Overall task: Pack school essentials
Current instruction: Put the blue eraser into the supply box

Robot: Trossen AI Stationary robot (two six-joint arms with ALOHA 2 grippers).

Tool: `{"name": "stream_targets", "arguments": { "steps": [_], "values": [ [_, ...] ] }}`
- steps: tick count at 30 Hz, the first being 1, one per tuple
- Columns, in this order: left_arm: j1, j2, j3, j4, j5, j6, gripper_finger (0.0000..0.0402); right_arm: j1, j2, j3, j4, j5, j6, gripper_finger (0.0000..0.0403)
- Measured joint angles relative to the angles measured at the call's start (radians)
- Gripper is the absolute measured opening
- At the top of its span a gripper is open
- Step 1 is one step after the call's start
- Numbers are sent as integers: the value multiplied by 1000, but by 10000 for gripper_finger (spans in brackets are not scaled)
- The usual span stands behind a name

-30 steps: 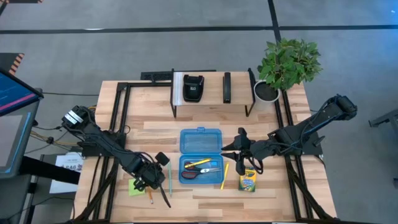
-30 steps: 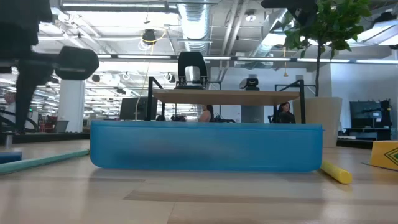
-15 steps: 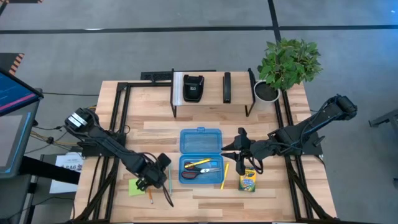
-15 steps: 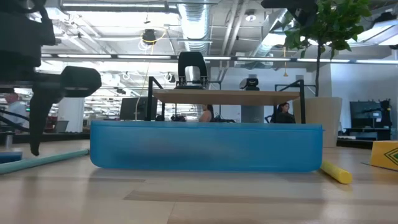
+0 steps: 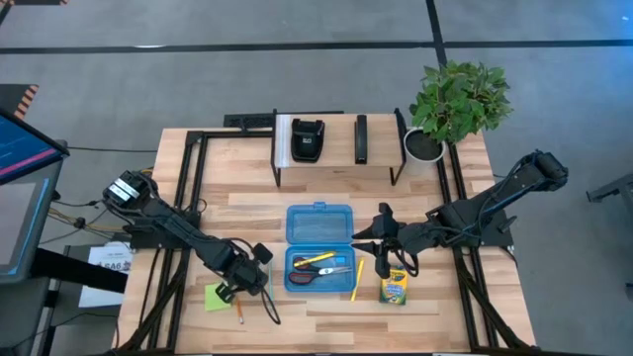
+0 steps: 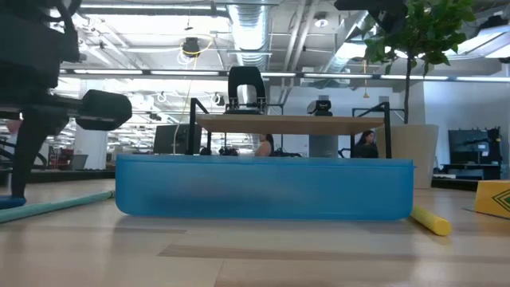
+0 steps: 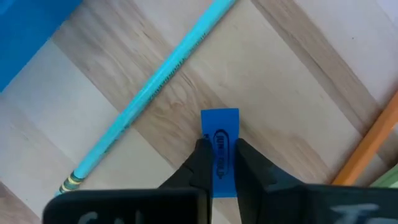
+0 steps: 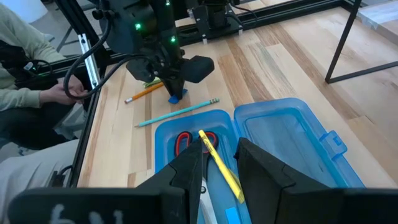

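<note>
Blue eraser [image 7: 220, 151] is pinched on edge btwn the left gripper [image 7: 219, 163] fingers, right by the teal pencil [image 7: 153, 89] lying flat on the wood, w/ the orange pencil [image 5: 237, 312] and green sticky pad [image 5: 214, 298] close by. Red-handled scissors [image 5: 309, 276] and one yellow pencil [image 5: 314, 260] lie inside the open case. Another yellow pencil [image 5: 357, 280] sits just outside it, crayon box [image 5: 394, 288] flat beside that.

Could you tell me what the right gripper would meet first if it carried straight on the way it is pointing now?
Probably the left gripper, beyond the open translucent blue plastic case: the right gripper points over the case toward it, though depth is unclear.
</note>
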Motion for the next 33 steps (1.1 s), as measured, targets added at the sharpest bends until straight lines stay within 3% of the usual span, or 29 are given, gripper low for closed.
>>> {"name": "stream_targets", "arguments": {
  "steps": [11, 16, 21, 25, 33],
  "values": [
    [-13, -151, -9, -18, -84, -14, 4, 0, 0, 0, -1, 0, -1, 120],
    [-23, -173, -8, -21, -82, -31, 2, 0, 0, 0, 0, 0, -1, 120],
    [-24, -165, -6, -16, -72, -141, 3, 0, 0, 0, 0, 0, -1, 120],
    [-23, -165, -6, -10, -75, -228, 38, 0, 0, 0, -1, 0, -1, 120],
    [-22, -166, -5, 3, -108, -409, 178, 0, 0, 0, 0, 0, -4, 120]
  ]
}}
